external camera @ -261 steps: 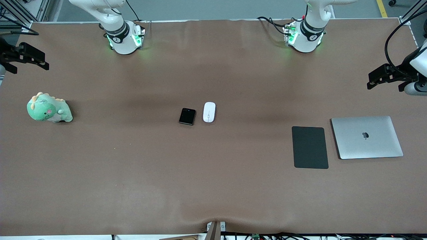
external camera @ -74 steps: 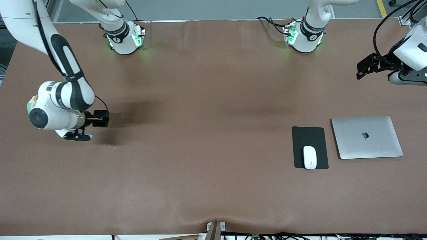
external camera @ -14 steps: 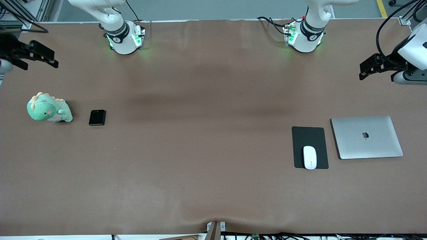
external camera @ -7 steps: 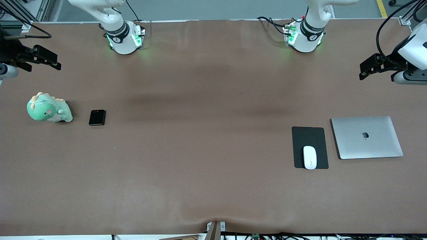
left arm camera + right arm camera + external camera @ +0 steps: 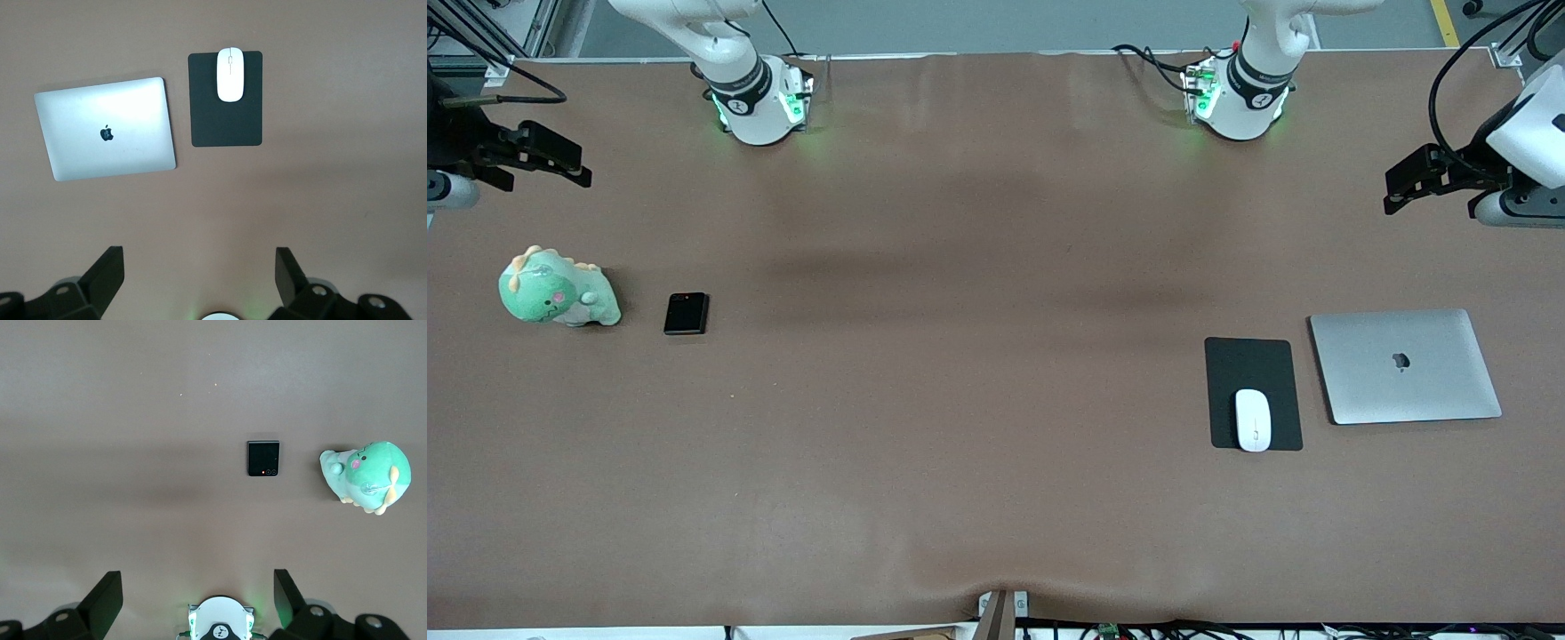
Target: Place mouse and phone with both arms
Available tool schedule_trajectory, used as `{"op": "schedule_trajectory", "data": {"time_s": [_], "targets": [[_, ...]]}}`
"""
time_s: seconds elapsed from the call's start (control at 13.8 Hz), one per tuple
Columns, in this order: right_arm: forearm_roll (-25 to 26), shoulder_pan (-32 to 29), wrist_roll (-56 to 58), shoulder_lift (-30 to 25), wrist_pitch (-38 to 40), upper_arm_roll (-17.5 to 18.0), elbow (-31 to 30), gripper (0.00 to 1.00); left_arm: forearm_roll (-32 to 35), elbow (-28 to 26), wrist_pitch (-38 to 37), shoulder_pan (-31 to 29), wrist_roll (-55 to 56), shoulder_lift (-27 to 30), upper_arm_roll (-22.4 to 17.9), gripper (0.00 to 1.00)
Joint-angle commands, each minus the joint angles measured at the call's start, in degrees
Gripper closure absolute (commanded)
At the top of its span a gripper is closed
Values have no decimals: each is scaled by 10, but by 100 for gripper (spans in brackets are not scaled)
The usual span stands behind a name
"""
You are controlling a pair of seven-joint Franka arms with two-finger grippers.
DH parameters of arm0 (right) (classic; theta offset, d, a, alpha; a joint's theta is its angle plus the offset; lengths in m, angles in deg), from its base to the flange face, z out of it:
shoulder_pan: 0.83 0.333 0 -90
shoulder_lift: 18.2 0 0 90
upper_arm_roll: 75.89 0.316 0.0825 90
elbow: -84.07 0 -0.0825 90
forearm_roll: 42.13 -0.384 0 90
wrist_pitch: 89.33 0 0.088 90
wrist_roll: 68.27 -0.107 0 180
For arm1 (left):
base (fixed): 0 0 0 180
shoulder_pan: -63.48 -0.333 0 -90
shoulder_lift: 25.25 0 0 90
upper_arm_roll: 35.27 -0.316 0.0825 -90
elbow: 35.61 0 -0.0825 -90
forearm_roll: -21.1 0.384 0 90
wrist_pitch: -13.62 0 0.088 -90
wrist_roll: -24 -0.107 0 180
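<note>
The white mouse (image 5: 1253, 420) lies on the part of the black pad (image 5: 1251, 373) nearest the front camera, toward the left arm's end of the table. It also shows in the left wrist view (image 5: 231, 65). The black phone (image 5: 686, 314) lies flat beside a green plush dinosaur (image 5: 558, 289), toward the right arm's end; it shows in the right wrist view (image 5: 263, 458). My left gripper (image 5: 1409, 187) hangs open and empty high over its end of the table (image 5: 199, 263). My right gripper (image 5: 560, 160) hangs open and empty high over its end (image 5: 197, 583).
A closed silver laptop (image 5: 1405, 365) lies beside the black pad, toward the table's end. The two green-lit arm bases (image 5: 760, 98) (image 5: 1236, 93) stand along the table edge farthest from the front camera. Cables run along the nearest edge.
Mouse and phone left the table's middle: the mouse is on the pad, the phone beside the plush. The right arm rose off the phone; in the last second its gripper drifted slightly. Left arm still.
</note>
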Motion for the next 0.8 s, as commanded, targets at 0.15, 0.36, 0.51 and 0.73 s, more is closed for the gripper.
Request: {"op": "schedule_trajectory", "data": {"time_s": [0.15,0.36,0.51,0.73], "targets": [[-5,-4,0,-18,-7,4,-20,0,3,12,-4,-4,-7,-7,2,0],[-1,-3,-3,-18,-6,5,-19,0,3,13,-4,-4,-7,-7,2,0],[-1,-4,-3,-17,-3,5,-20,0,3,13,-4,-4,-7,-7,2,0],[0,-5,-3,-17,-2,5,-20,0,3,13,-4,-5,-8,-7,2,0]]}}
